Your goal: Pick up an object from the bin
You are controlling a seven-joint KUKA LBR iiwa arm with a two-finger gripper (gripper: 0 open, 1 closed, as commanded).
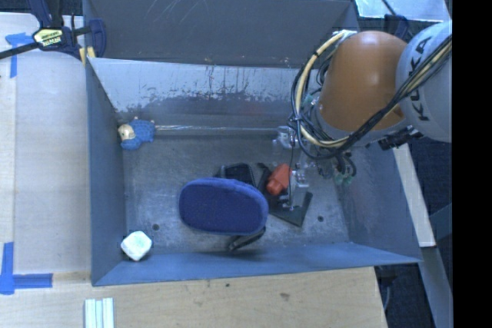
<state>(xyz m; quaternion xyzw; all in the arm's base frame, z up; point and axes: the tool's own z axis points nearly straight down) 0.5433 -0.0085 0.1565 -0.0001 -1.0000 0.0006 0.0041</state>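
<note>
- I see the gripper (295, 184) low in the bin (108, 165), right of centre; I cannot tell whether it is apart or together.
- A small orange block (277, 179) lies just beside its left, with a blue oval pad (223, 205) near.

"KUKA" on the white arm (432, 81)

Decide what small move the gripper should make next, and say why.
Probably a small shift toward the small orange-red thing: the gripper stands low over a flat black piece, with the orange-red thing just beside it, near the blue oval pad.
</note>
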